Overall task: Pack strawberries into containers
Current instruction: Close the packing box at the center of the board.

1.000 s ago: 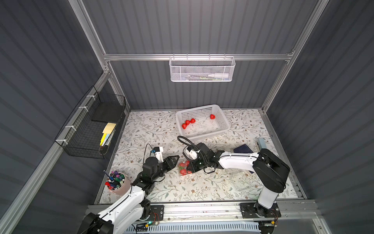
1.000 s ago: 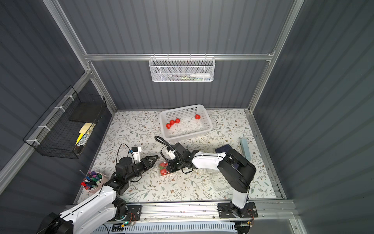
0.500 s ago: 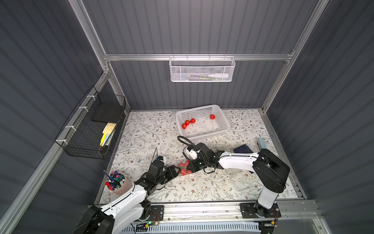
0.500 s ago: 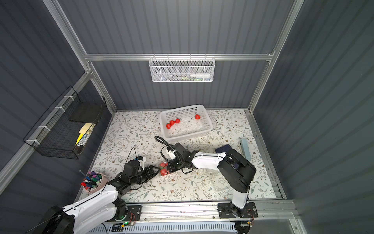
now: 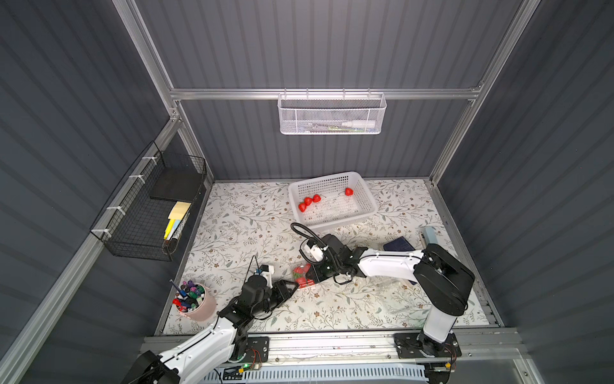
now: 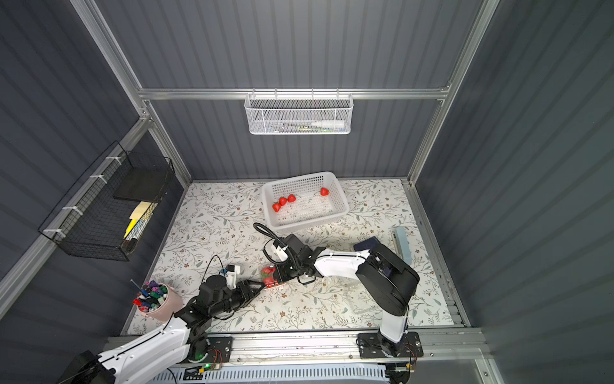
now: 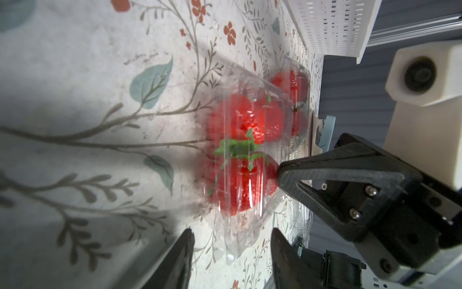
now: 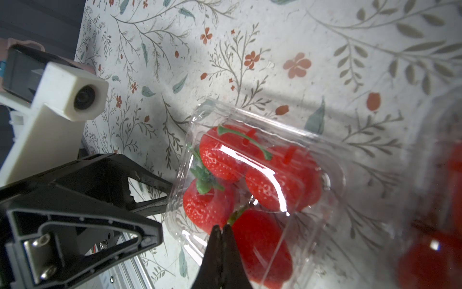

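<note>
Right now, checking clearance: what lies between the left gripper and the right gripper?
A clear plastic clamshell punnet of glossy red strawberries lies between the left gripper and right gripper, seen in the right wrist view.

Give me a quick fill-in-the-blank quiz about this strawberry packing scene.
The basket holds ___ loose strawberries.
The right gripper at the clamshell is ___.
The markers stand in a ___ cup.
Missing words: four, shut, pink.
</note>
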Motion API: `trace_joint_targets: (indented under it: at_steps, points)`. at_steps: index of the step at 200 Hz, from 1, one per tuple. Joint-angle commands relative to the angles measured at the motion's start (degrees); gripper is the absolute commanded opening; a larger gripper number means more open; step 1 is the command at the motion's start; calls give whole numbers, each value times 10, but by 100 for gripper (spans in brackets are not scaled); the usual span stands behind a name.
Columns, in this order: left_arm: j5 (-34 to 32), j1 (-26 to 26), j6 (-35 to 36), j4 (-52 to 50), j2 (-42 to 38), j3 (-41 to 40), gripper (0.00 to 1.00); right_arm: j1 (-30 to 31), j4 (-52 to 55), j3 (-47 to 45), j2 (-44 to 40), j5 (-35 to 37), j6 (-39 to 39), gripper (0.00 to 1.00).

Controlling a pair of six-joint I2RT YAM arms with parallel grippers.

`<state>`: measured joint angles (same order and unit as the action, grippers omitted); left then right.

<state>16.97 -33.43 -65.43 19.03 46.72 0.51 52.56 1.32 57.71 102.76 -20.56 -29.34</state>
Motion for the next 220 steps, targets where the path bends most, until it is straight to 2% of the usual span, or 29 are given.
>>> trace_joint_targets:
  at_steps: [1, 32, 85, 147, 172, 196, 220]
  points:
    - [-3, -6, -10, 47, 30, -10, 46, -2, 27, -3, 18, 19, 6, 2]
    - [-5, -9, -9, 78, 63, -10, 42, -2, 26, -4, 20, 19, 8, 2]
    - [-18, -12, -23, 80, 54, -19, 27, -4, 23, -1, 31, 12, 7, 1]
    - [-20, -14, -23, 102, 91, -13, 23, -10, 15, -6, 38, 5, 5, 1]
    - [-22, -15, 2, 35, 74, 35, 29, -17, 11, -11, 33, 0, 4, 1]
    - [-104, -14, 34, -116, 13, 114, 32, -20, 10, -15, 27, -1, 3, 1]
    - [-122, -14, 43, -151, -7, 144, 34, -20, 5, -21, 18, -3, -1, 1]
